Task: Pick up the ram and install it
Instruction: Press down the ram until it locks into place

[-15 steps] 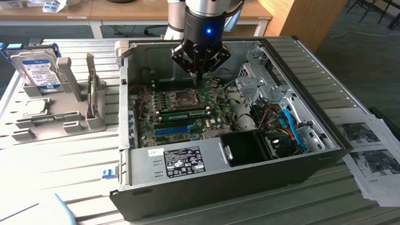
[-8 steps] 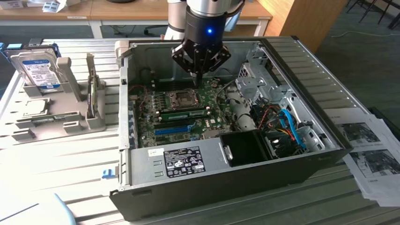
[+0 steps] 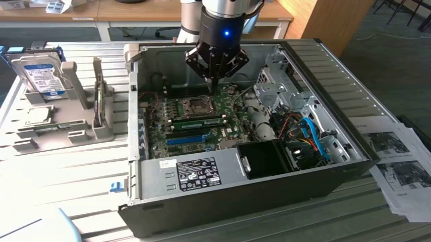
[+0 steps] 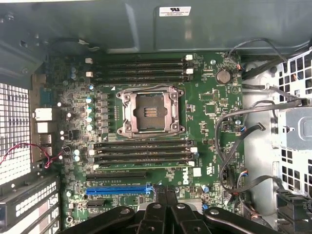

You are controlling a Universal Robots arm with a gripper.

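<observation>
Fingers (image 3: 213, 79) look pinched together with nothing in them, hovering over my motherboard (image 3: 195, 121), and the ram (image 3: 200, 121) sits in a slot beside the CPU socket (image 3: 198, 105).

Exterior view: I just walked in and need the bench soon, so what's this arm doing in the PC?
The gripper hangs inside the open case, fingers together and holding nothing, just above the motherboard near the CPU socket. A green ram stick stands in a slot beside that socket, so it looks installed; whether its latches are closed I cannot tell.
</observation>
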